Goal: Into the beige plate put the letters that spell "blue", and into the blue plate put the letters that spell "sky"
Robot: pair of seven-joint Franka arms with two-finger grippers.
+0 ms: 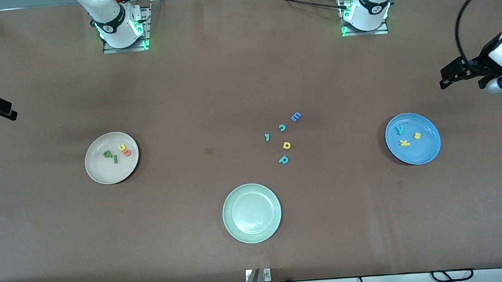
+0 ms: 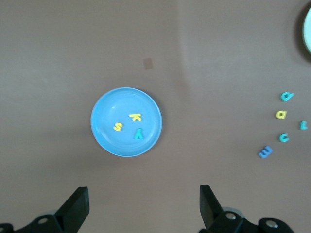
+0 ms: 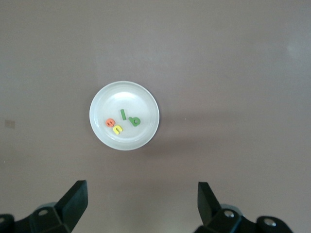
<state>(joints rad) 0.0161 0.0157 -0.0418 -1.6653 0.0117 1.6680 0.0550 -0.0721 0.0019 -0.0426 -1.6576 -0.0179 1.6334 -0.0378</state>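
Note:
The beige plate (image 1: 101, 170) toward the right arm's end holds the green b (image 1: 107, 154), dark green l (image 1: 116, 159), yellow u (image 1: 121, 147) and orange e (image 1: 126, 152). The blue plate (image 1: 424, 153) toward the left arm's end holds the teal y (image 1: 399, 130), yellow k (image 1: 404, 142) and yellow s (image 1: 417, 135). My left gripper (image 1: 444, 77) hangs open and empty high over the table's end past the blue plate (image 2: 107, 141). My right gripper (image 1: 7, 111) hangs open and empty at the other end, looking down on the beige plate (image 3: 141, 104).
A pale green plate (image 1: 252, 212) sits empty near the front edge. Loose letters lie mid-table between it and the robots: a blue m (image 1: 295, 117), teal c (image 1: 282, 128), yellow d (image 1: 286, 145), teal p (image 1: 283, 159) and one more small teal piece (image 1: 267, 137).

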